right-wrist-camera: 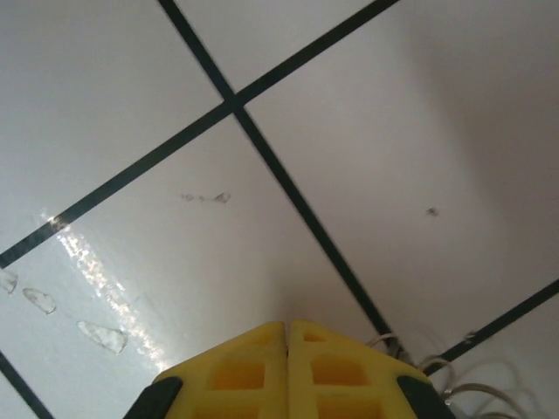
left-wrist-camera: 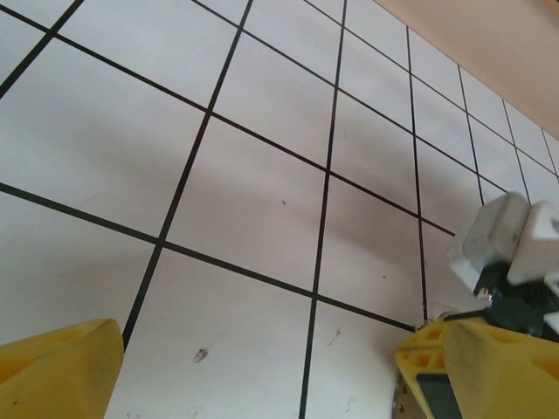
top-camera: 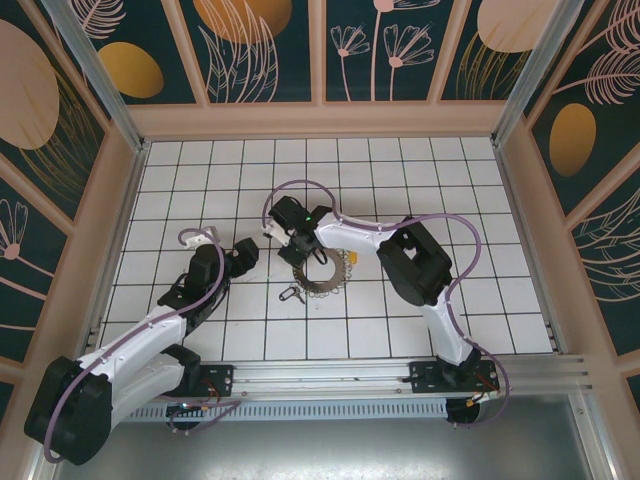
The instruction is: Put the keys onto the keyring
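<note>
The keyring lies on the white tiled floor as a grey-brown fringed wreath with thin metal loops around its edge. One small loose key (top-camera: 289,295) lies just off the wreath's near-left side. My right gripper (top-camera: 305,250) is down at the wreath's far-left edge. In the right wrist view it (right-wrist-camera: 286,326) is shut, yellow tips pressed together, with thin metal loops (right-wrist-camera: 417,356) showing just right of them. Nothing shows between the tips. My left gripper (top-camera: 248,256) hovers about one tile left of the wreath. It (left-wrist-camera: 262,375) is open wide over bare tile.
The right arm's white wrist part (left-wrist-camera: 507,237) shows at the right of the left wrist view. Wooden walls (top-camera: 320,120) enclose the tiled floor on three sides. The aluminium rail (top-camera: 330,378) with both arm bases runs along the near edge.
</note>
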Controlling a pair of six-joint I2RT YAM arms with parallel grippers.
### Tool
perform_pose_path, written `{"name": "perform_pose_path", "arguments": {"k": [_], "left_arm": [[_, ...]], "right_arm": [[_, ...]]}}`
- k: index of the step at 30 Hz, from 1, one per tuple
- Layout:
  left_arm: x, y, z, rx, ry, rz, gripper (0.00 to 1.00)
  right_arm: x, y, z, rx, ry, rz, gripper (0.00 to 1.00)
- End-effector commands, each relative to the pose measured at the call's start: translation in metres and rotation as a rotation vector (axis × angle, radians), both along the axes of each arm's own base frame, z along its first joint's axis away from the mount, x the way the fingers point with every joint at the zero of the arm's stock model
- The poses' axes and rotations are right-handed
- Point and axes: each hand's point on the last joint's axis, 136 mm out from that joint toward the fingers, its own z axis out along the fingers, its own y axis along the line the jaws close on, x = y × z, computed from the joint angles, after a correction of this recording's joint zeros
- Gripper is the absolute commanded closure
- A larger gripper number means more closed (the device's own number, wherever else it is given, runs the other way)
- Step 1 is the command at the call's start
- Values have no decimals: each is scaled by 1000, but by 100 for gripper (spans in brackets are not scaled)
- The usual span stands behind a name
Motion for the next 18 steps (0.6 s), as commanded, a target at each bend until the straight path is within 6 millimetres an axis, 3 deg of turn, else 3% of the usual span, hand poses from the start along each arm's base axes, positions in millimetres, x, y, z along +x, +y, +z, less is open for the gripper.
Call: {"name": "perform_pose_path", "arguments": {"k": [1, 4, 11, 18], "left_arm": [[3, -2, 13, -11, -47, -16, 7], [3, -3, 14, -10, -50, -22, 7], [3, -5, 16, -9, -57, -37, 7], [2, -4, 19, -5, -66, -39, 7]], "right_arm": [[4, -8, -7, -39, 1, -28, 100], [5, -9, -5, -43, -5, -33, 100], [-1, -11, -7, -41, 17, -24, 89], [-2, -15, -14, -61, 29, -30, 88]]}}
